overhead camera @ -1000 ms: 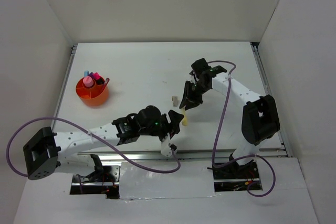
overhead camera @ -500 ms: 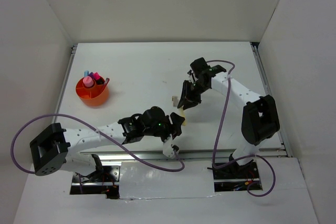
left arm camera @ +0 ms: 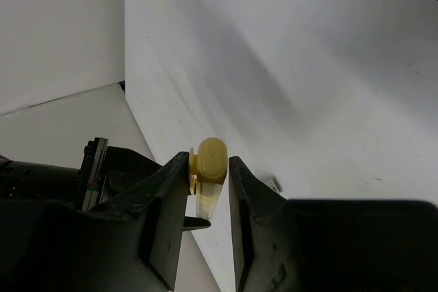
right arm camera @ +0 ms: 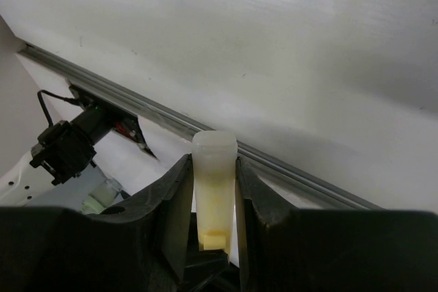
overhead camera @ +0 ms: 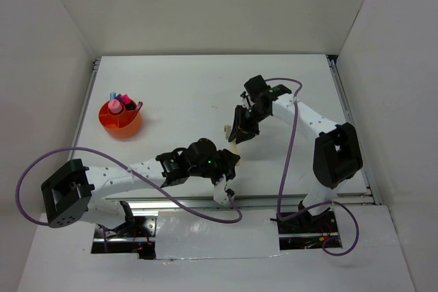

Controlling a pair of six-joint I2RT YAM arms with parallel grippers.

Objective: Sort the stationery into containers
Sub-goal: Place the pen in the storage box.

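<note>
Left claw (left arm camera: 208, 169) newly tight on yellow highlighter (left arm camera: 211, 156), right claw (right arm camera: 213, 169) already so, over white walled-in table (overhead camera: 178, 94).

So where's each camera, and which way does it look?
Top external: above and behind, looking down at the table; left arm, right arm show.
Left wrist: on that arm, looking past the left tool at the table.
Right wrist: on that arm, looking past the right tool at the table.
Both wrist views share the yellow highlighter.
</note>
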